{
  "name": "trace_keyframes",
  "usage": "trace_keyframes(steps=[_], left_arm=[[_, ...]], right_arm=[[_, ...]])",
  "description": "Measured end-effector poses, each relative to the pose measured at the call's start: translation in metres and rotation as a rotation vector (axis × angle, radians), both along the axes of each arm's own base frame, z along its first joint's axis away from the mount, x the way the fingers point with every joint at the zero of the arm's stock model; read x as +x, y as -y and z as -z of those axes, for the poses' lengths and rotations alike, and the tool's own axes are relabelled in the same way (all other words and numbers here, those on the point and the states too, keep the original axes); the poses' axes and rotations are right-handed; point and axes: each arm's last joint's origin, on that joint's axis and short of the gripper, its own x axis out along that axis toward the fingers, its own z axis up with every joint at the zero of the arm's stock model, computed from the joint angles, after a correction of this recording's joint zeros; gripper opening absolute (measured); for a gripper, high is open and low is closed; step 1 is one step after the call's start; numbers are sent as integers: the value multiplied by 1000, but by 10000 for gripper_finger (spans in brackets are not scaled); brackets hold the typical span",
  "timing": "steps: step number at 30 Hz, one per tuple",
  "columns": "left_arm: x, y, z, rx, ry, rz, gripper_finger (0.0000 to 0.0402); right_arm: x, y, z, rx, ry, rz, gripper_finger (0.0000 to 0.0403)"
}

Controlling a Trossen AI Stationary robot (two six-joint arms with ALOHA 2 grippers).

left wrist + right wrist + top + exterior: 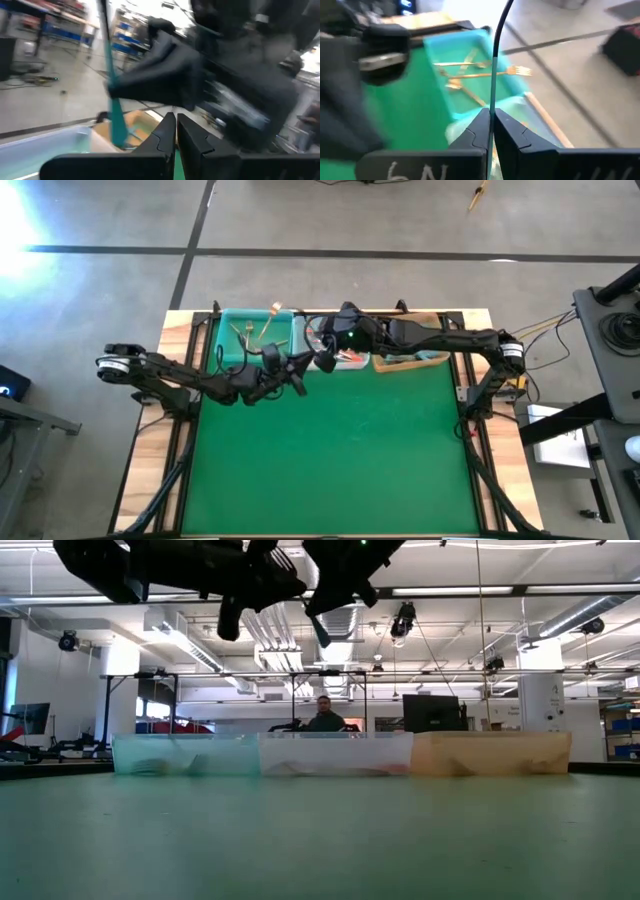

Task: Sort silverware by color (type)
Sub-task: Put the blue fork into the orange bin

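Right wrist view has a teal-handled fork [493,55] pinched edge-on between my right gripper [490,131] fingers, held in the air above the clear bin beside the teal bin [470,75], where gold forks [470,75] lie. I judge it light, stiff and slippery, best gripped mid-handle. My left gripper [176,135] is closed on nothing beside that bin. The high and low views show the orange bin [425,360].

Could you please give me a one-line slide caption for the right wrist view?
Right gripper shut on a teal-handled fork above the clear bin, beside the teal bin holding gold forks.
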Motion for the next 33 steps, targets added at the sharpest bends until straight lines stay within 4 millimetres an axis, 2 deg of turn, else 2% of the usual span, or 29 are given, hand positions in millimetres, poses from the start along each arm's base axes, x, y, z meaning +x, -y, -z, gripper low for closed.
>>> trace_keyframes(steps=[4,7,11,15,17,21,25,31,33], left_arm=[[-1,0,-1,17,-12,20,3],[-3,0,2,34,-90,18,16],[-7,1,9,21,-204,65,34],[-7,2,16,-12,-265,94,44],[-7,2,18,-14,-272,93,45],[-7,2,19,-14,-281,93,46],[-7,3,22,-28,-302,97,46],[-7,3,24,-33,-317,98,46],[-7,3,23,-33,-316,98,46]], right_arm=[[-7,4,-4,-62,-90,51,9],[-22,14,-9,-79,-203,116,9],[-62,41,-12,-50,-422,294,8],[-104,76,2,74,-625,442,8],[-119,94,7,106,-669,489,8],[-139,120,16,182,-728,386,8],[-154,136,37,243,-850,269,8],[-163,135,53,251,-984,71,9],[-164,133,56,270,-983,77,11]])
